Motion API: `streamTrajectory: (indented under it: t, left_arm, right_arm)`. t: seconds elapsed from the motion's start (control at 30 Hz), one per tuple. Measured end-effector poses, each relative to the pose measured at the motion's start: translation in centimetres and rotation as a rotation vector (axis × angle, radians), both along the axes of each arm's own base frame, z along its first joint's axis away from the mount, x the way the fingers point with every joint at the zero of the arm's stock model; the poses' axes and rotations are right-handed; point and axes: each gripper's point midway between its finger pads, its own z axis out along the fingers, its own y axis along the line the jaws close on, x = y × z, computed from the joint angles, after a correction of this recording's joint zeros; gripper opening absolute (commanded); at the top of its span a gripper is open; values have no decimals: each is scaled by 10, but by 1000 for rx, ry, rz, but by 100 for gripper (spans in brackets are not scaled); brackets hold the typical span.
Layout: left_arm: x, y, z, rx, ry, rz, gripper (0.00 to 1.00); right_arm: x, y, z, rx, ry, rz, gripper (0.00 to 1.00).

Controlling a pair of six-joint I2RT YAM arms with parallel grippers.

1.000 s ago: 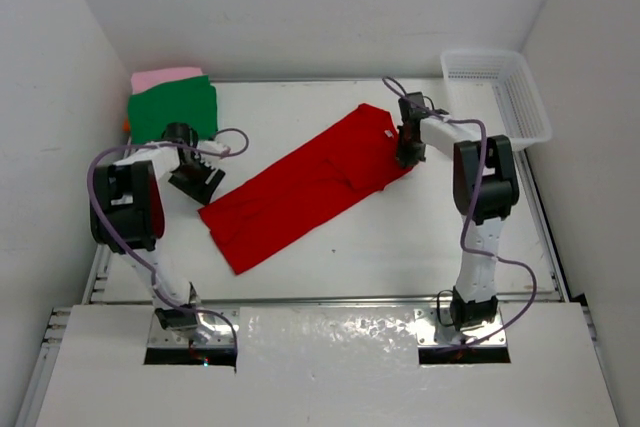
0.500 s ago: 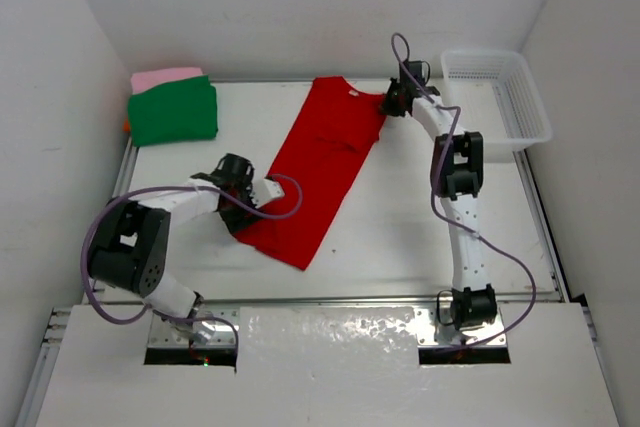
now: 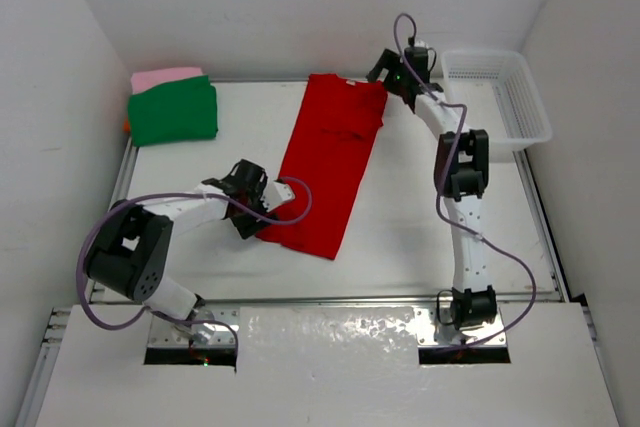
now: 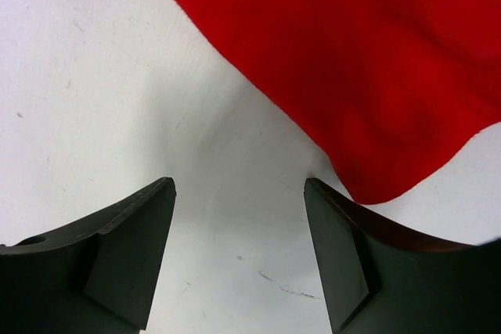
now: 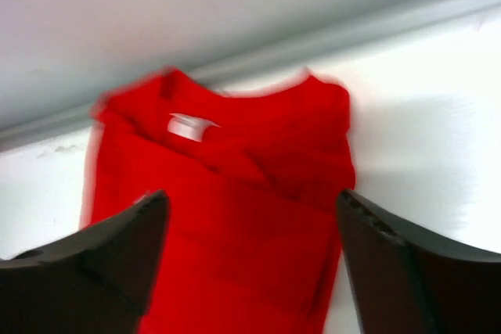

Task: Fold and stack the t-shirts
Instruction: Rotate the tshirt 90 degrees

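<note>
Your left fingers (image 4: pixel 133 240) and right fingers (image 5: pixel 102 263) stand spread, empty; orange t-shirt (image 3: pixel 126 126) mostly hidden under green t-shirt (image 3: pixel 173 110), red t-shirt (image 5: pixel 227 217) blurred.

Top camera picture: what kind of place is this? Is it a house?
Probably a robot lab booth, not a house: plain white walls box in a white table, two robot arms are bolted at its near edge, and a red t-shirt lies spread on it.

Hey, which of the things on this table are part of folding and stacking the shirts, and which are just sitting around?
Part of the job:
- red t-shirt, spread flat mid-table
- green t-shirt, folded, far left corner
- pink t-shirt, showing from under the green one

Just lying about:
- white mesh basket, far right corner
</note>
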Motion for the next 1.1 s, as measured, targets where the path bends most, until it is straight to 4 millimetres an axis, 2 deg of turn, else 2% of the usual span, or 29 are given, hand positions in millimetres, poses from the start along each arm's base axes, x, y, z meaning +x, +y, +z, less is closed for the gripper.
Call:
streamTrajectory:
  t: [0.03, 0.1, 0.2, 0.27, 0.3, 0.37, 0.4, 0.43, 0.47, 0.5, 0.6, 0.67, 0.7, 0.77, 0.83, 0.87, 0.93, 0.97, 1.1]
  left_arm:
    - [0, 0, 0, -3, -7, 7, 68]
    - [0, 1, 1, -6, -22, 23, 68]
    - [4, 6, 7, -4, -62, 60, 68]
    - [11, 11, 15, -5, -102, 89, 68]
    - [12, 19, 17, 4, -108, 113, 67]
    - [13, 46, 20, 28, -107, 197, 68]
    - [13, 64, 23, 44, -107, 253, 68]
    - [14, 75, 27, 55, -113, 288, 68]
    - [18, 88, 36, 70, -134, 324, 68]
    - [24, 96, 49, 76, -168, 342, 68]
    - [54, 93, 99, 36, -331, 320, 72]
    - [72, 87, 130, -4, -439, 298, 72]
    - [79, 84, 142, -22, -478, 294, 72]
    - [88, 78, 157, -59, -524, 295, 73]
    - [91, 73, 162, -101, -533, 309, 73]
    - [91, 69, 162, -127, -528, 318, 73]
    - [88, 62, 160, -175, -507, 331, 73]
    - [87, 58, 159, -196, -498, 338, 73]
    - [73, 52, 156, -251, -477, 355, 73]
  right_arm:
    - [-1, -1, 20, -13, -23, 4, 99]
    - [-2, -4, 71, -40, -96, 16, 99]
    - [-13, -6, 161, -55, -213, 20, 99]
    - [-35, -6, 213, -67, -260, 27, 99]
    - [-52, -8, 227, -77, -259, 22, 99]
    - [-98, -5, 238, -100, -208, 28, 99]
    - [-128, 2, 236, -108, -189, 38, 99]
    - [-149, 9, 227, -106, -154, 46, 99]
    - [-193, 22, 202, -112, -80, 85, 99]
    - [-227, 33, 178, -109, -19, 115, 99]
    - [-335, 62, 83, -99, 218, 215, 99]
    - [-402, 66, 22, -97, 387, 251, 99]
    - [-433, 63, -4, -102, 469, 251, 99]
    - [-480, 60, -38, -101, 578, 251, 94]
    - [-506, 64, -54, -80, 621, 249, 85]
    - [-507, 73, -51, -46, 597, 249, 81]
    - [-505, 92, -43, 35, 546, 251, 79]
    - [-505, 100, -43, 67, 533, 252, 74]
    - [-511, 129, -48, 167, 546, 244, 74]
